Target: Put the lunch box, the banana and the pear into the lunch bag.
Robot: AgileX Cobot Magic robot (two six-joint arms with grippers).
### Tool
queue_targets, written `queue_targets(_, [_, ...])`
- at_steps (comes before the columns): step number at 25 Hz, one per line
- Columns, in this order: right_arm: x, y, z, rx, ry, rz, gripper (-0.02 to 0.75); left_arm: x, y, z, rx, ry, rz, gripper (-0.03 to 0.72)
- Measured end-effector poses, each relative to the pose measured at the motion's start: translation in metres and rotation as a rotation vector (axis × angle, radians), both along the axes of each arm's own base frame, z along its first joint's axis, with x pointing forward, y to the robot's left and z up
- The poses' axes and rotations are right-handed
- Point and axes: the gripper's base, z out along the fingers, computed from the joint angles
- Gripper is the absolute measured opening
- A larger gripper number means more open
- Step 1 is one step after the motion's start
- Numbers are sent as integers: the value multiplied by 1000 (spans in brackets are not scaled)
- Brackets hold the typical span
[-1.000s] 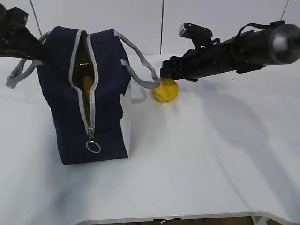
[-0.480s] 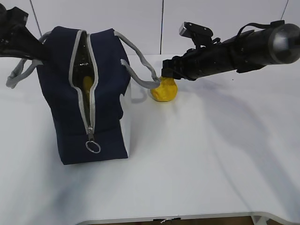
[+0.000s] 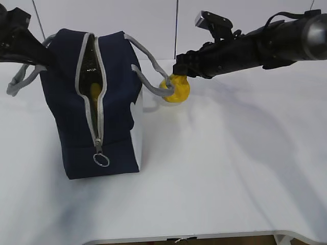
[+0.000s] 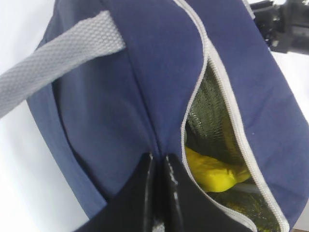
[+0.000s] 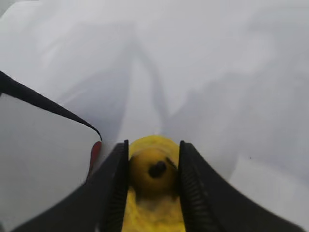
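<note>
Navy fabric: we pinch lunch bag (image 4: 145,96) w/ left gripper (image 4: 158,166), mouth kept open.
Pear (image 5: 152,169): right gripper (image 5: 153,181) jaws clamp it for loading.

R arm comes in from the right edge of the exterior view, stretched nearly horizontal and sloping slightly down toward centre, wrist cam sticking up near its front end. R gripper (image 3: 179,70) sits at the arm's tip; in the wrist view its two ribbed fingers (image 5: 117,186) stand partway apart, clamped on either side of the pear (image 5: 150,170). L arm shows only as a dark segment at the upper left corner of the exterior view, angled down to the right. L gripper (image 4: 158,166) has both fingers pressed together, pinching the lunch bag (image 4: 145,96) fabric.
</note>
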Motion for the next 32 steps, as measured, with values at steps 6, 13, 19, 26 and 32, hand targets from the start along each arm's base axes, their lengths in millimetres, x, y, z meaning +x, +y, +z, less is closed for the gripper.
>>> queue_targets(6, [-3, -6, 22, 11, -43, -6, 269, 0, 0, 0, 1, -1, -1, -14])
queue_targets(13, [-11, -13, 62, 34, -118, -1, 269, 0, 0, 0, 1, -1, -1, -14])
queue_targets(19, [-28, -10, 95, 75, -157, 88, 269, 0, -2, 2, -33, 1, 0, -14])
queue_targets(26, [-49, -5, 125, 114, -188, 192, 268, 0, -4, 4, -70, 2, -5, -14])
queue_targets(32, [-65, 23, 135, 130, -203, 285, 268, 0, -5, 5, -89, 0, -3, -14])
